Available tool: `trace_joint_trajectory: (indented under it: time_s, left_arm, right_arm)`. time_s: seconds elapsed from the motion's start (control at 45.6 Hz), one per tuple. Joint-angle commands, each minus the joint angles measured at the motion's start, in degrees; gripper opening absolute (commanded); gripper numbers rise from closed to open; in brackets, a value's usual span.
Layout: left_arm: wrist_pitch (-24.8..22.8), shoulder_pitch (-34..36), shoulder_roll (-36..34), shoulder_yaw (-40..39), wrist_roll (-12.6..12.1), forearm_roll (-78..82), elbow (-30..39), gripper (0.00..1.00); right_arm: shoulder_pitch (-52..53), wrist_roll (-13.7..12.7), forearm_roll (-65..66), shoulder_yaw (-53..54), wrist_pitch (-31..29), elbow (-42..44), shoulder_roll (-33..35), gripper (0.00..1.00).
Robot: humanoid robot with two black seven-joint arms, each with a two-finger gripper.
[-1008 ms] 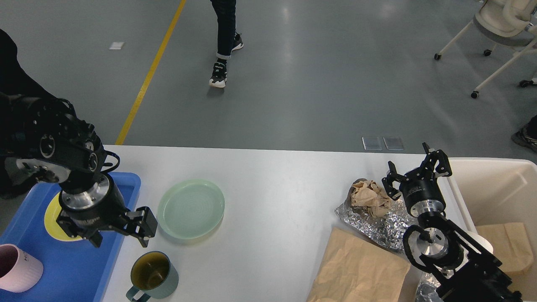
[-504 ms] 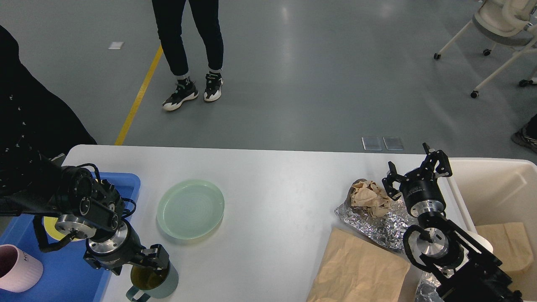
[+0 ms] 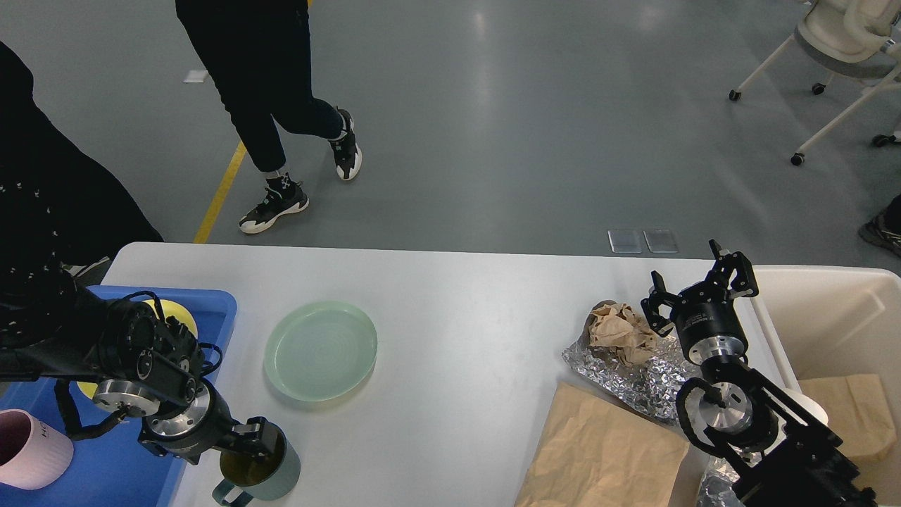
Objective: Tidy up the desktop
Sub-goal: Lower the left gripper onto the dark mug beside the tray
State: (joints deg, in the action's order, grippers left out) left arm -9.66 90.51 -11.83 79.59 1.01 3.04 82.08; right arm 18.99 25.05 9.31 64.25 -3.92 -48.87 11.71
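left gripper dropped from above blue plastic tray onto rim of teal mug; grasp couldn't be told. looked ready to lift it off white desktop. farther right, right gripper unmoved, jaws spread, beside crumpled brown paper.

The worktop lies open through the middle; a green plate crowds the left edge, foil and brown paper the right.
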Motion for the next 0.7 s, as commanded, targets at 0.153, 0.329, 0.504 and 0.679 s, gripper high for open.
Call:
trace_joint_trajectory:
  time_s: [0.153,0.329,0.504,0.679]
  left_arm:
    - [1.8,-4.0,0.0,-2.2,0.0,0.7,-3.5,0.52]
    - [1.7,-4.9,-0.5,-2.8,0.0,0.7,-4.0,0.18]
    - [1.2,-4.9,-0.6,-2.9,0.0,0.7,-4.0,0.08]
    - [-2.4,-4.5,-1.5,-2.5,-0.3,3.0,-3.9,0.0]
  right_arm:
    - [0.0,0.0,0.0,0.0,0.0,0.0,0.1,1.0]
    - [0.0,0.0,0.0,0.0,0.0,0.0,0.0,1.0]
    - [0.0,0.0,0.0,0.0,0.0,0.0,0.1,1.0]
    - [0.0,0.0,0.0,0.0,0.1,0.0,0.0,1.0]
